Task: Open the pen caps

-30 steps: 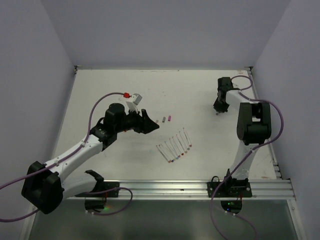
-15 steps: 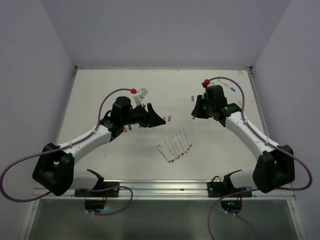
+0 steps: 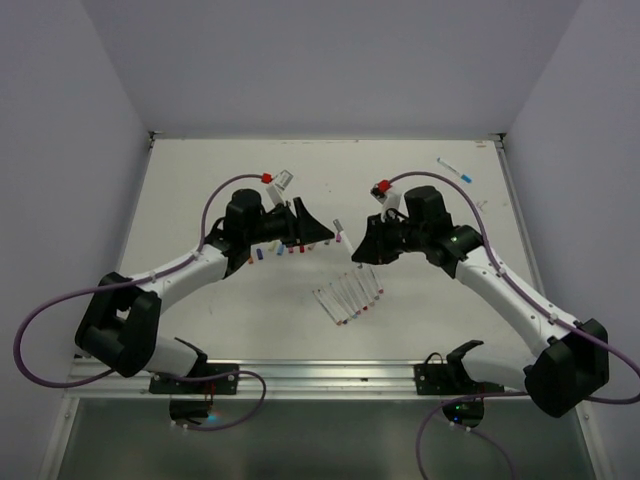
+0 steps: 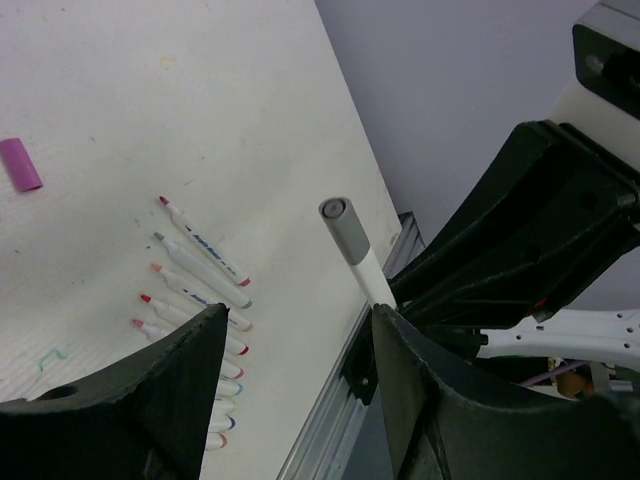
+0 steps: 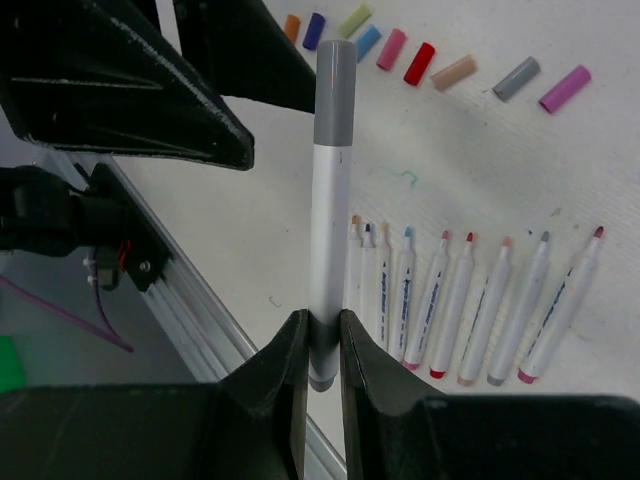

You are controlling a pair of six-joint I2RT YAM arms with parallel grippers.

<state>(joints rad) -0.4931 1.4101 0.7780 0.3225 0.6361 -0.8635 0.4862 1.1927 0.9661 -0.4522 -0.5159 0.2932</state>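
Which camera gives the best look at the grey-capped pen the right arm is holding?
Right wrist: the pen stands full-length, clamped at its base by the right gripper, grey cap up. Left wrist shows only its capped end. From the top it is small but can be made out.

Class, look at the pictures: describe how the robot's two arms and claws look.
The left arm and right arm have slim white links joined by bulky black joints. A purple cable loops along each, ending in a red plug by the wrist. The left claw and right claw have black, wedge-shaped fingers.
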